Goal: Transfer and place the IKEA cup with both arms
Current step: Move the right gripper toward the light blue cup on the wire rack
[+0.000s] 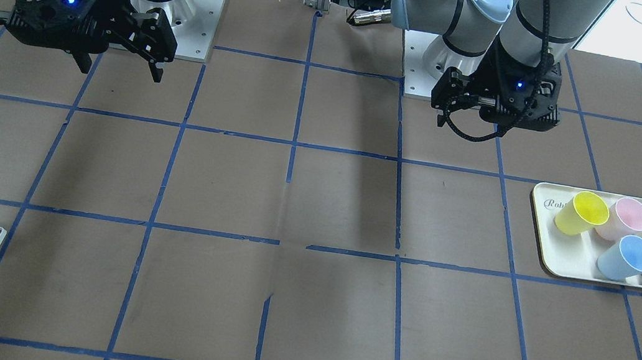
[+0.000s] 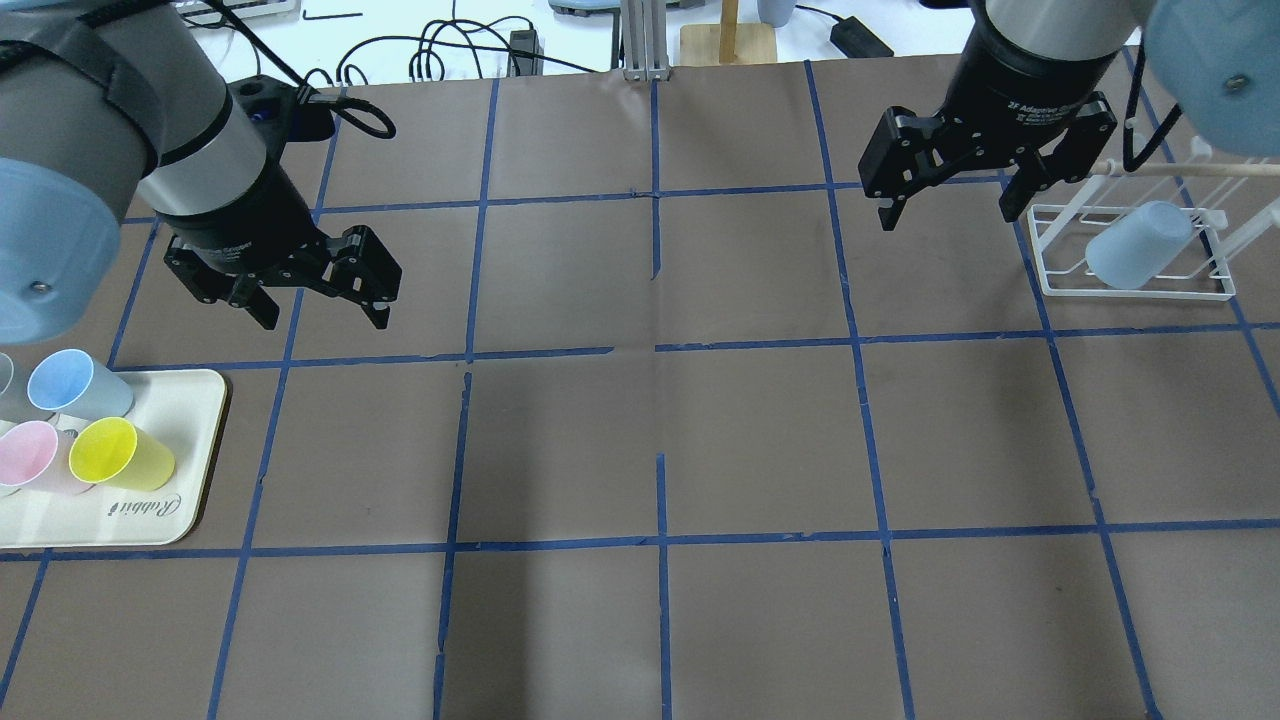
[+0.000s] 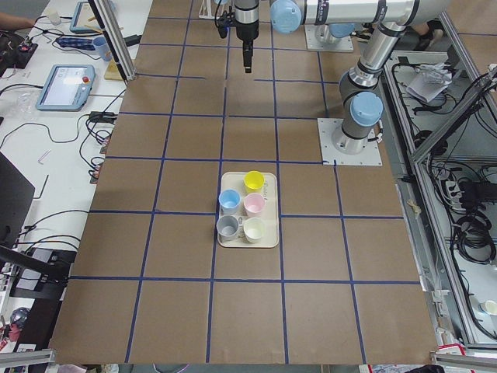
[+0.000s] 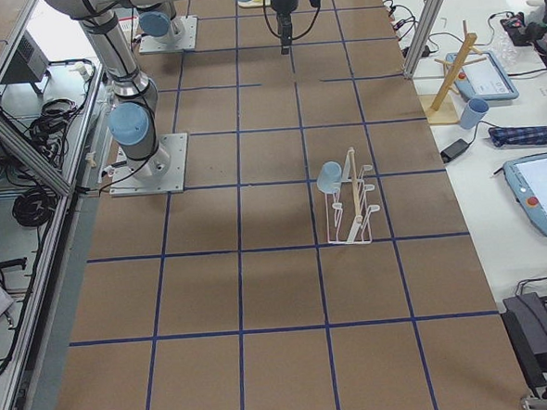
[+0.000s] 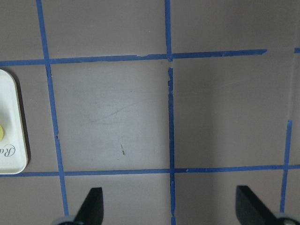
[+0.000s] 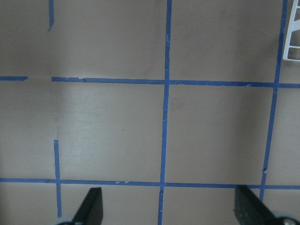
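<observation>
IKEA cup (image 2: 1138, 245) rests tilted on the white wire rack (image 2: 1135, 292) at the far right of the counter (image 2: 760, 440). Right gripper (image 2: 947, 218) hangs just left of the rack, jaws apart and empty. Left gripper (image 2: 325, 322), likewise spread and empty, hangs near the tray (image 2: 150, 520) of cups.

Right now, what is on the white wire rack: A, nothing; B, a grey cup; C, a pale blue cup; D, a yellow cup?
C: a pale blue cup lies tilted on the white wire rack.
</observation>
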`<state>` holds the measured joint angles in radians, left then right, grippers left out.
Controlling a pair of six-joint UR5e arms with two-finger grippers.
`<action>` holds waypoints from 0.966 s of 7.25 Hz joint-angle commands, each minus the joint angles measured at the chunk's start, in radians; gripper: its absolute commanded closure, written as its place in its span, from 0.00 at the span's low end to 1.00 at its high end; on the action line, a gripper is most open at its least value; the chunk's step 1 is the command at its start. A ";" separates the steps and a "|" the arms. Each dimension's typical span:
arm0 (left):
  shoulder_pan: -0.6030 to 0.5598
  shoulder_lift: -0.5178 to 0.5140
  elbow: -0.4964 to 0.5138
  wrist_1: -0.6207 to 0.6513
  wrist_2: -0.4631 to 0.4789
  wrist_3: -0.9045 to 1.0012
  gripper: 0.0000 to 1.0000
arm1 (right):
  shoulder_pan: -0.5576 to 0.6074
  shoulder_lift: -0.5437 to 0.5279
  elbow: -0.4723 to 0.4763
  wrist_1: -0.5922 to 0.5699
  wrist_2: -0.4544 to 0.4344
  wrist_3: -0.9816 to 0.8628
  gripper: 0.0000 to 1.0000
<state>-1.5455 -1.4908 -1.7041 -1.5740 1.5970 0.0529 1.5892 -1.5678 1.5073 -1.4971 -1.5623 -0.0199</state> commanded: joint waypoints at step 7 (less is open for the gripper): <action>0.051 0.018 -0.008 -0.001 -0.049 0.071 0.00 | -0.067 0.003 -0.009 -0.031 0.005 -0.024 0.00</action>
<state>-1.4933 -1.4733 -1.7119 -1.5754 1.5468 0.1250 1.5579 -1.5662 1.5019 -1.5097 -1.5585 -0.0316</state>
